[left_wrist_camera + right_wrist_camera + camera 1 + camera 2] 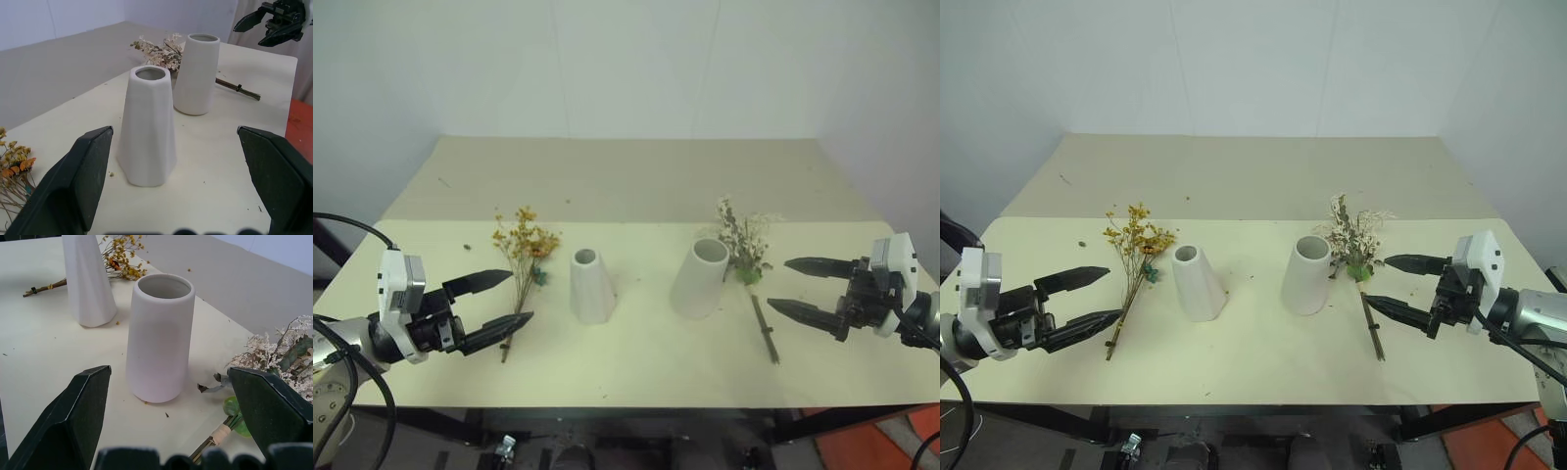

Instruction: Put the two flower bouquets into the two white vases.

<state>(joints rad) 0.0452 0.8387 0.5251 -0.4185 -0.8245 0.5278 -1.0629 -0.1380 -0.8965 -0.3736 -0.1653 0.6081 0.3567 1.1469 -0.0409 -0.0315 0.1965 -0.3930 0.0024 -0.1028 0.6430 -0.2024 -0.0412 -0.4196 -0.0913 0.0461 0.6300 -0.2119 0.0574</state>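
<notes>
Two white vases stand upright mid-table: a slim cone vase [590, 286] on the left and a wider round-mouthed vase [701, 278] on the right. A yellow-orange bouquet [522, 259] with thin brown stems lies flat to the left of the cone vase. A bouquet of white sprays and green leaves [746, 250] lies just right of the wider vase, its stems [765, 330] pointing toward the front edge. My left gripper [501, 302] is open, its lower finger over the yellow bouquet's stem ends. My right gripper [790, 286] is open beside the other bouquet's stems. Both hold nothing.
The cream table [626, 176] reaches back to a grey-beige surface before a white wall. Small dried crumbs [467, 247] dot the surface near the left bouquet. The table's front edge runs just below both grippers.
</notes>
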